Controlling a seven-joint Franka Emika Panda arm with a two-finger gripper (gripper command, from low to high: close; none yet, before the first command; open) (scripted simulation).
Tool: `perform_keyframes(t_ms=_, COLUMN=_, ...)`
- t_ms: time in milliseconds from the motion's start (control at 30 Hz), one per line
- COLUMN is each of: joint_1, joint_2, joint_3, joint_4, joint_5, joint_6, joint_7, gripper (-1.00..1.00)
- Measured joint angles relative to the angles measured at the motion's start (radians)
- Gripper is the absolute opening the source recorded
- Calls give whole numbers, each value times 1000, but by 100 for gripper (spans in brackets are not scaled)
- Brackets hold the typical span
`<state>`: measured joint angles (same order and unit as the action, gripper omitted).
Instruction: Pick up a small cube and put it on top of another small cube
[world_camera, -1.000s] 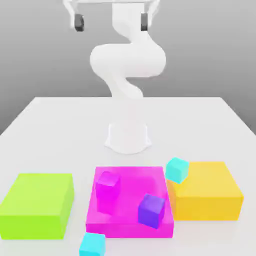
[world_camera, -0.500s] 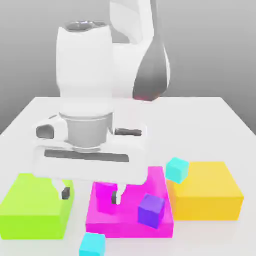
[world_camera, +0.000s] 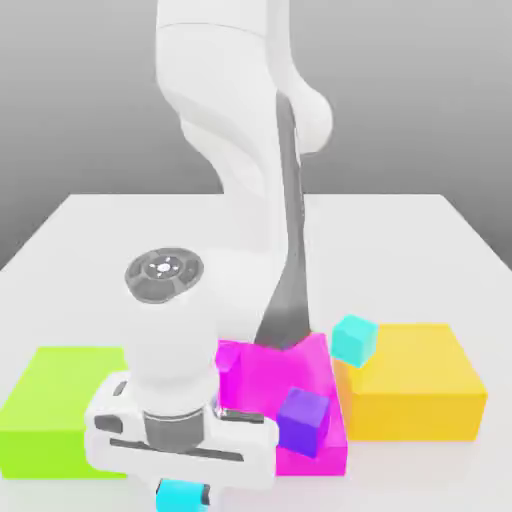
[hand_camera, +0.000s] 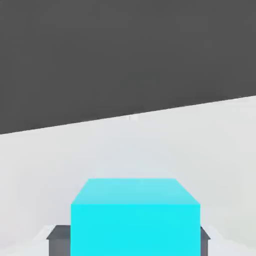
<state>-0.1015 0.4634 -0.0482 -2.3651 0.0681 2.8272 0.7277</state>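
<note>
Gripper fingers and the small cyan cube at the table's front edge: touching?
Touching. In the hand view the dark fingers sit flush against both sides of the small cyan cube, no gap visible.

No readable text, labels or numbers anywhere.

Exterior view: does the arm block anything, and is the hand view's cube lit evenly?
Exterior view: the arm hides a small part of the cyan cube and part of the magenta block; soft, even light, no glare. Hand view: the cyan cube has a paler top face and a flat, uniformly lit front.
</note>
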Motion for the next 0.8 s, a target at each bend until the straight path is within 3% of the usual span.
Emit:
perform_keyframes(t_ms=167, joint_1=14, joint_2=-155, joint_3=-13, joint_4=-35, joint_5=-22, joint_6=-120, joint_7=13, gripper=-100)
perform_keyframes(t_ms=533, joint_1=181, joint_2=-546, joint_3=91, joint_4=-211, joint_5=-55, joint_6=-334, joint_7=-54, gripper=-100)
perform_keyframes(t_ms=667, joint_1=177, joint_2=-462, joint_3=102, joint_4=-241, joint_5=-66, joint_6=-220, joint_7=-54, gripper=-100)
perform_keyframes(t_ms=700, joint_1=176, joint_2=-431, joint_3=103, joint_4=-246, joint_5=-70, joint_6=-185, joint_7=-51, gripper=100)
perform_keyframes(t_ms=800, joint_1=176, joint_2=-431, joint_3=103, joint_4=-246, joint_5=-70, joint_6=-185, joint_7=-51, gripper=100)
